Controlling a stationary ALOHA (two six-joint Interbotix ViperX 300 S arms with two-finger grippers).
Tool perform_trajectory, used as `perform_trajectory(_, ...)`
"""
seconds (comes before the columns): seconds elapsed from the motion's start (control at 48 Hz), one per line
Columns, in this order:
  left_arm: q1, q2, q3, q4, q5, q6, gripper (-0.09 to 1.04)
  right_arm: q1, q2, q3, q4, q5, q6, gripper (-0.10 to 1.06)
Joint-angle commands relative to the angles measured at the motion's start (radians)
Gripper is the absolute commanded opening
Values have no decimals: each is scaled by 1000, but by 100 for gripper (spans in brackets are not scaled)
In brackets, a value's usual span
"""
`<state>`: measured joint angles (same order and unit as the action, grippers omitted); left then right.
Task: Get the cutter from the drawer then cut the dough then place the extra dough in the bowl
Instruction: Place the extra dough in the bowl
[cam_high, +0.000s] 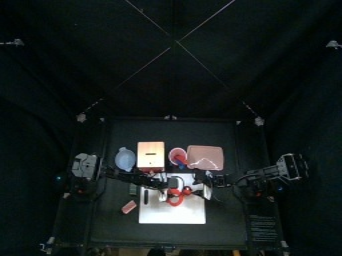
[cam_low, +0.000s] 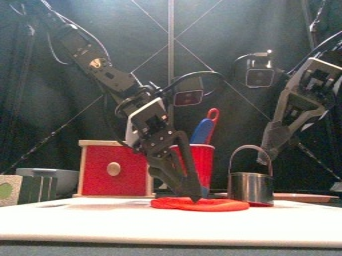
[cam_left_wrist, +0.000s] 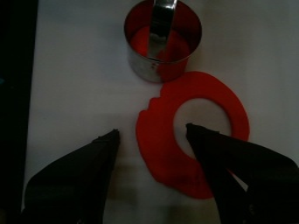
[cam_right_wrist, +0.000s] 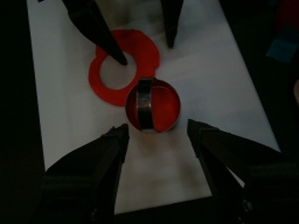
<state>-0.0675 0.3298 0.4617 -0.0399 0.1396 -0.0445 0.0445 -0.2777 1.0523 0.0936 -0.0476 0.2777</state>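
On a white cutting board (cam_left_wrist: 82, 70), a red dough ring (cam_left_wrist: 162, 162) lies flat, already cut. The round metal cutter (cam_left_wrist: 163, 48) stands just to its right, seemingly touching it, with a red disc inside. The left gripper (cam_left_wrist: 152, 132) is released, its jaws spread and lowered astride the ring's edge. The right gripper (cam_right_wrist: 156, 127) is also released and hangs over the cutter, grasping nothing. The blue-grey bowl (cam_high: 127, 157) waits at the far left of the worktop (cam_high: 110, 215), beside the wooden box (cam_low: 114, 168). Pinched at one edge, the soft ring is likely to stretch, tear or cling to the board. Lifting it may also tug the cutter along. A drooping ring could snag on the box or miss the bowl.
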Motion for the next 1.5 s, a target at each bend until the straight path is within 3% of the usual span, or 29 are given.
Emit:
perform_trajectory(0.021, 3, 5, -8, 11, 43, -6, 96, -6, -21, -8, 0, -5, 2, 90)
perform_trajectory(0.625, 0, 17, -9, 17, 60, -3, 94, -8, -21, -8, 0, -3, 3, 90)
perform_trajectory(0.958, 2, 21, -9, 32, 66, -3, 76, -12, -21, -11, 0, -5, 3, 90)
perform_trajectory(1.25, 0, 21, -9, 46, 72, -6, 74, -15, -21, -12, 2, 5, 3, 90)
perform_trajectory(1.5, 0, 17, -9, 49, 69, -6, 64, -17, -21, -14, 2, 6, 3, 90)
